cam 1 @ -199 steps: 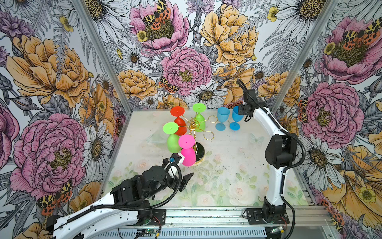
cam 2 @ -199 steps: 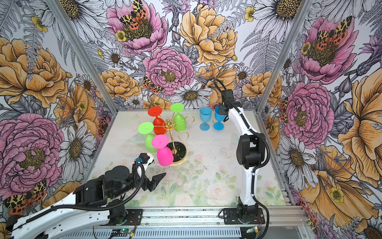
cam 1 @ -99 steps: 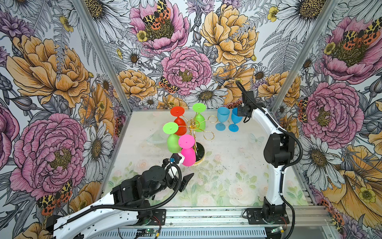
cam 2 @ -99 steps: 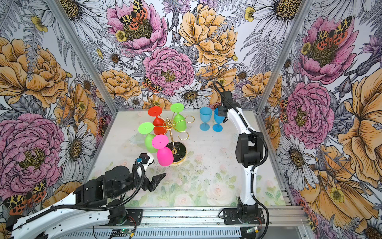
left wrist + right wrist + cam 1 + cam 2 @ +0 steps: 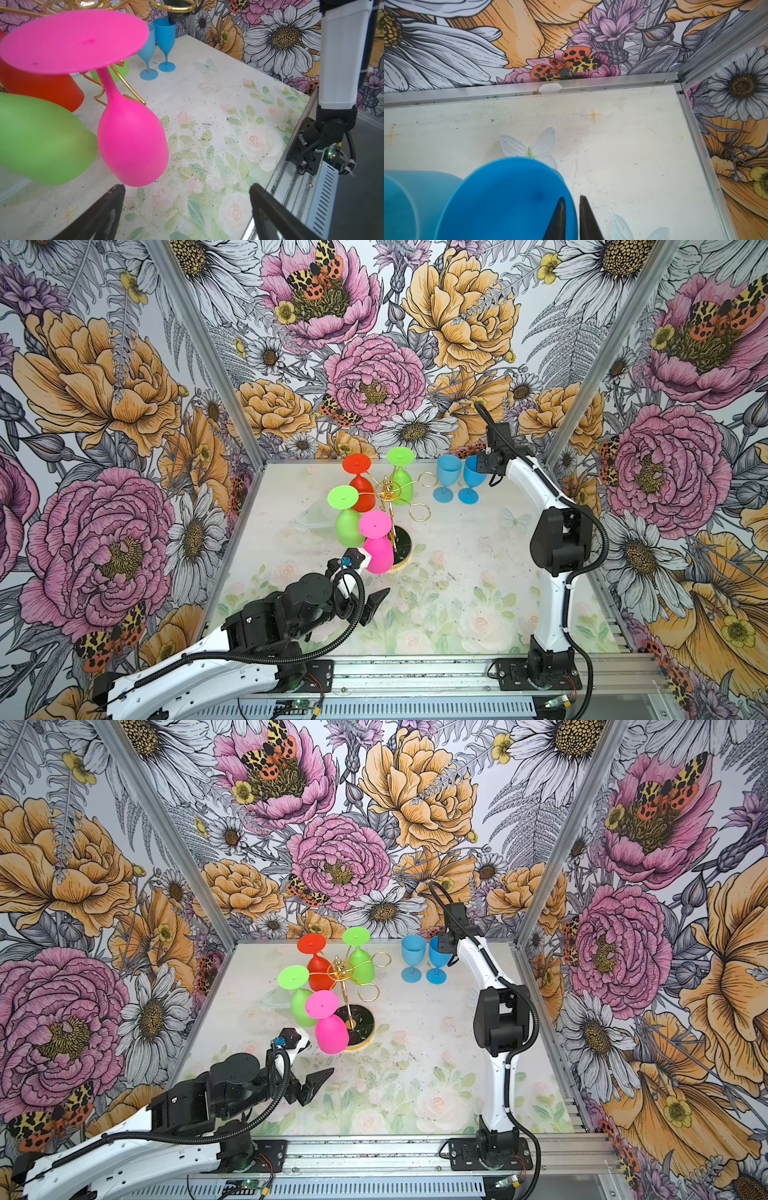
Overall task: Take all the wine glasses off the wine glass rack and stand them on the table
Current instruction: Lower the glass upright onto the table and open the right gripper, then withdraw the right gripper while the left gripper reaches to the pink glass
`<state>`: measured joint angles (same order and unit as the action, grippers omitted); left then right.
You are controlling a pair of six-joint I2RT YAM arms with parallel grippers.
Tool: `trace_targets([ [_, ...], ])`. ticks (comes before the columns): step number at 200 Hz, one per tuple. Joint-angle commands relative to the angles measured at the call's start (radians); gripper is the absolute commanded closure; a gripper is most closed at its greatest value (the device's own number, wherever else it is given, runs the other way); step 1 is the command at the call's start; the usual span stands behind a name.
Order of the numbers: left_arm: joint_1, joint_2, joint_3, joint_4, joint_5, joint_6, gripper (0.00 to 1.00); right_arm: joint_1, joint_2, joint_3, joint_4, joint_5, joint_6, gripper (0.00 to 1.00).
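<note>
In both top views the pink glass (image 5: 377, 549) hides part of the wine glass rack's (image 5: 386, 489) black base. At the blue glass (image 5: 469, 479) standing farther from the rack, the right pincer (image 5: 572, 197) is masked by its own wrist; whether its tips press the rim cannot be told. Right wrist view: both tips run off the edge, and the blue glass's stem and foot are hidden. Left wrist view: the left pincer (image 5: 186, 186), green glass (image 5: 39, 141) and rack top are cut by the edges.

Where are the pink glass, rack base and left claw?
pink glass (image 5: 378, 556): in a top view, its bowl.
rack base (image 5: 361, 1025): in a top view, black disc.
left claw (image 5: 185, 187): left wrist view, between fingertips.
</note>
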<state>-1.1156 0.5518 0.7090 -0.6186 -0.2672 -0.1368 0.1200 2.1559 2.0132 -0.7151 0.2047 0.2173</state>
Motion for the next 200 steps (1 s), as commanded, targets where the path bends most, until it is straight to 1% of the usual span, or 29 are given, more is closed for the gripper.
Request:
trace_targets([
  [1,0.014,-0.024,0.012,-0.003,0.008,-0.034,0.05,-0.003,-0.040,0.027,0.014,-0.003,-0.005,0.77],
  [19,0.027,-0.037,0.015,-0.004,0.013,-0.040,0.04,-0.003,-0.075,0.025,0.014,-0.003,-0.021,0.69],
  [47,0.065,-0.055,0.026,-0.009,0.051,-0.056,0.05,-0.004,-0.149,0.003,0.014,-0.013,-0.034,0.51],
  [57,0.081,-0.056,0.033,-0.013,0.093,-0.066,0.04,-0.003,-0.187,-0.016,0.014,-0.028,-0.039,0.43],
  [88,0.127,-0.042,0.065,-0.026,0.134,-0.110,0.04,-0.003,-0.301,-0.102,0.014,-0.084,-0.039,0.28],
  [118,0.173,-0.019,0.113,-0.036,0.197,-0.138,0.05,-0.003,-0.429,-0.228,0.015,-0.159,-0.028,0.23],
  [142,0.204,0.001,0.157,-0.056,0.245,-0.148,0.05,0.000,-0.533,-0.340,0.026,-0.216,-0.015,0.22],
  [164,0.243,0.014,0.188,-0.066,0.283,-0.177,0.05,0.011,-0.633,-0.472,0.077,-0.285,-0.014,0.23],
  [179,0.289,0.028,0.213,-0.078,0.303,-0.226,0.06,0.022,-0.695,-0.555,0.113,-0.327,-0.015,0.23],
  [200,0.357,0.058,0.244,-0.094,0.381,-0.280,0.07,0.042,-0.762,-0.649,0.146,-0.361,-0.012,0.23],
])
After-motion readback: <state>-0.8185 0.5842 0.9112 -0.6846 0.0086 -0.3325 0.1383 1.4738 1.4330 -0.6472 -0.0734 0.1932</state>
